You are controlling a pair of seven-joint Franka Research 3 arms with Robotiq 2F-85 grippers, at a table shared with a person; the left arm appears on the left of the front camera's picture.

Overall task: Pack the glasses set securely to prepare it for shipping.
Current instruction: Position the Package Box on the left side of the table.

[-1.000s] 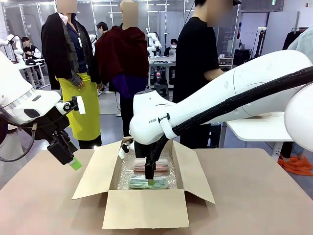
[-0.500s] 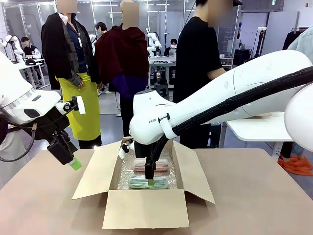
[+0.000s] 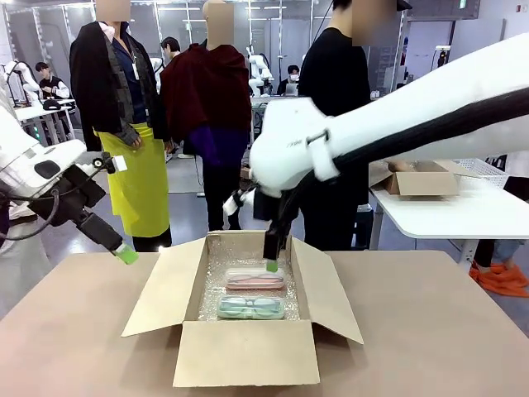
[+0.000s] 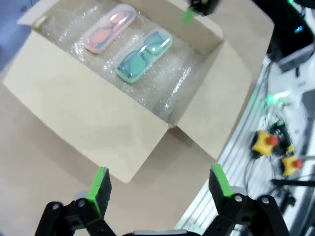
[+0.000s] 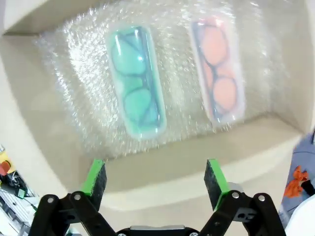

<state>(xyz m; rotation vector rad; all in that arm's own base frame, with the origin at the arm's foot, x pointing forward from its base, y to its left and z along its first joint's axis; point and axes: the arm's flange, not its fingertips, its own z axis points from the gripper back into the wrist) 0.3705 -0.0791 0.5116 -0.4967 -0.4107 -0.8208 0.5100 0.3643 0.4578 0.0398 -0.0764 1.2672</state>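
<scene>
The glasses set lies inside an open cardboard box (image 3: pixel 246 354) lined with bubble wrap: a pink case (image 3: pixel 254 279) at the back and a mint green case (image 3: pixel 250 307) in front of it. My right gripper (image 3: pixel 271 255) hangs open above the box's right side, touching nothing. From the right wrist view, the mint case (image 5: pixel 136 81) and pink case (image 5: pixel 220 76) lie side by side beyond my open right gripper (image 5: pixel 155 177). My left gripper (image 3: pixel 118 246) is open in the air left of the box. Its own view shows that gripper (image 4: pixel 160 183), the pink case (image 4: pixel 108 28) and the mint case (image 4: pixel 144 55).
All the box flaps (image 3: pixel 157 285) stand open and spread outward. A person in black (image 3: pixel 335 99) stands behind the table's far edge. A white side table (image 3: pixel 438 211) at the right carries a small cardboard box (image 3: pixel 421 178). Emergency-stop buttons (image 4: pixel 266 142) sit beyond the table edge.
My right gripper has risen out of the box, from just above the mint case to above the box's right side. The left gripper has drifted and turned slightly.
</scene>
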